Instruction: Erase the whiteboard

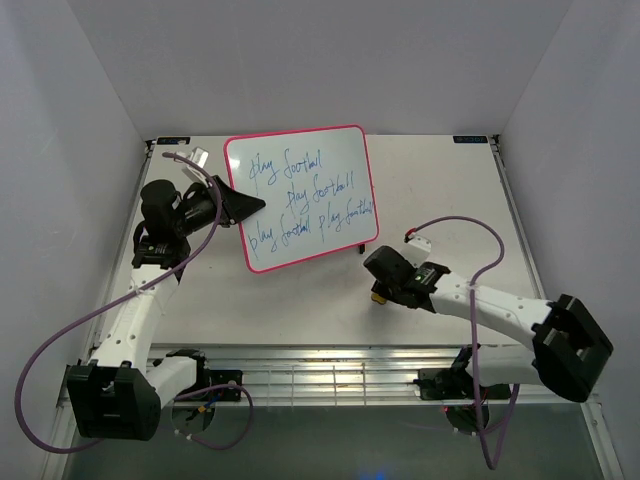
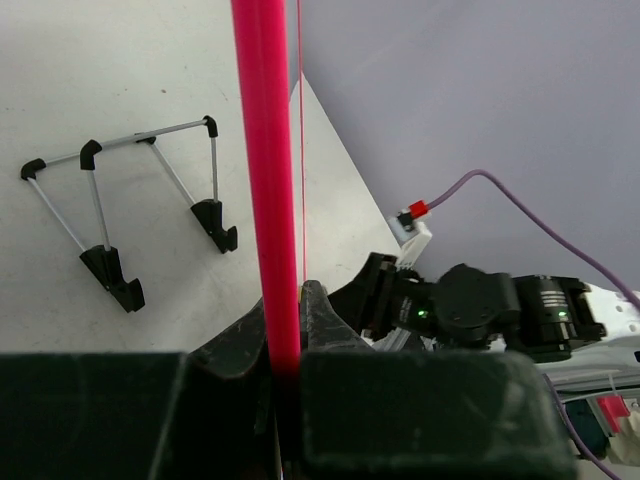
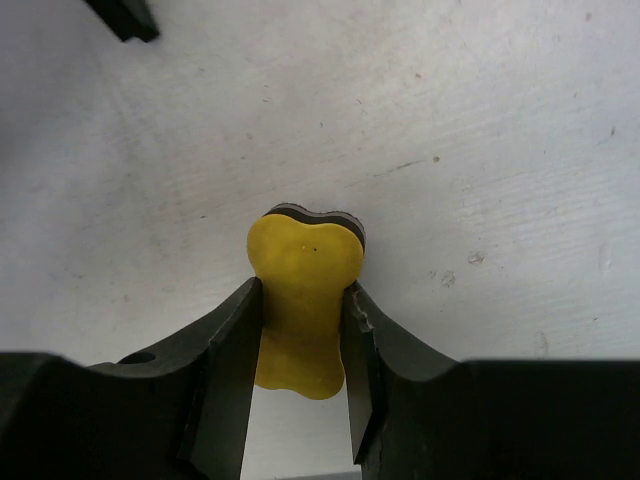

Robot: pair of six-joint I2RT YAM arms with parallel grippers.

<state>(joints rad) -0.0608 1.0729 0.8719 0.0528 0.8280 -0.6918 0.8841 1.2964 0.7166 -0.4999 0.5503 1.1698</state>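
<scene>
The whiteboard (image 1: 300, 200), pink-framed, carries three lines of blue "play football" handwriting. My left gripper (image 1: 255, 207) is shut on its left edge. In the left wrist view the pink frame (image 2: 262, 150) runs up from between the fingers of that gripper (image 2: 285, 320), and the board is held above the table. My right gripper (image 1: 380, 293) sits right of the board's lower corner, apart from it. It is shut on the yellow bone-shaped eraser (image 3: 305, 255), pinched at its waist, dark felt side toward the table, low over the surface.
The thin wire stand (image 2: 130, 200) lies on the table beneath the raised board; one black foot shows at the board's lower right (image 1: 362, 247). A metal rail (image 1: 330, 375) runs along the near edge. White walls enclose the table on three sides.
</scene>
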